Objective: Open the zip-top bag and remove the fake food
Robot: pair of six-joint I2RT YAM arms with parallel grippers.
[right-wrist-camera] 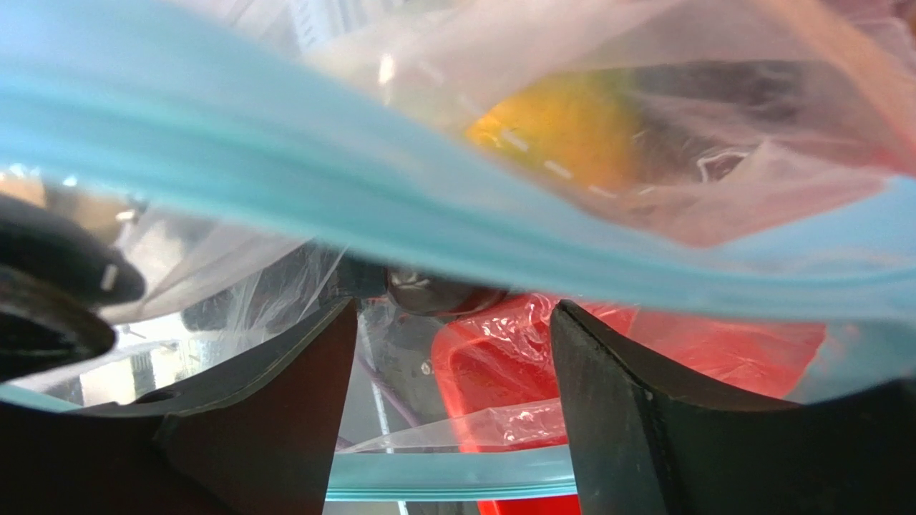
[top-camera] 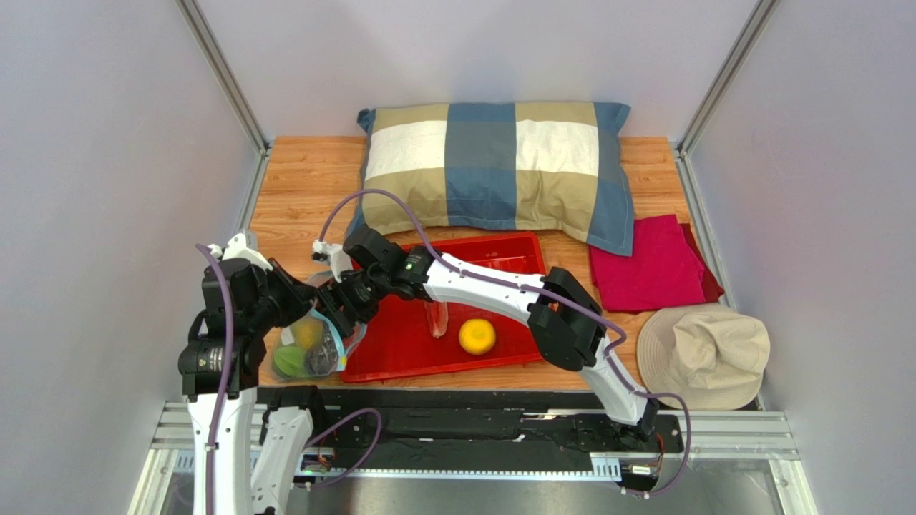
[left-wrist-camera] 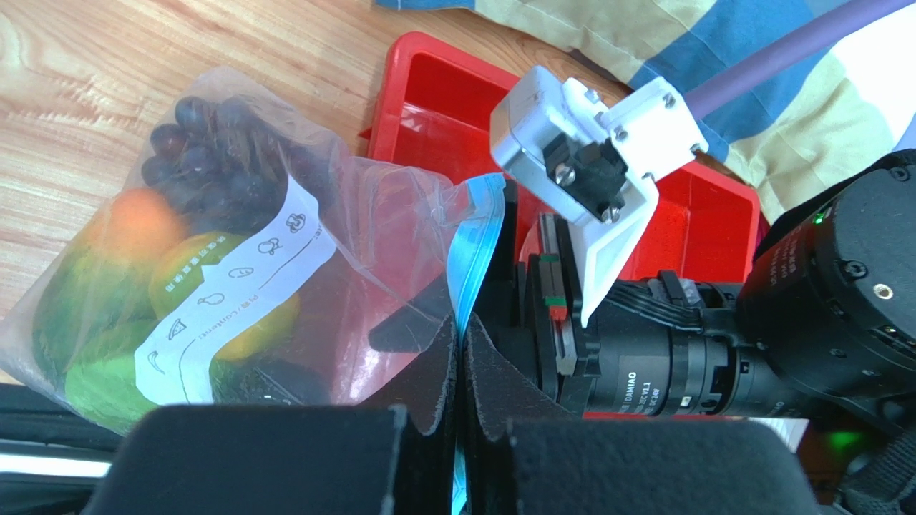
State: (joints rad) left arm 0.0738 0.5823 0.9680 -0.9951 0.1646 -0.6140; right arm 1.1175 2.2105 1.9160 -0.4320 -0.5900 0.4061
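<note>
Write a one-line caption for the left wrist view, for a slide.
Left gripper clamped on the blue zip strip of the zip-top bag, fake food inside, red tray behind.

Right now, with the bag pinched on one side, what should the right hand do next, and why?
Probably ease the right hand forward into the bag toward the yellow fruit. The left hand is shut on the zip strip, and the right is open at the mouth, holding nothing.
</note>
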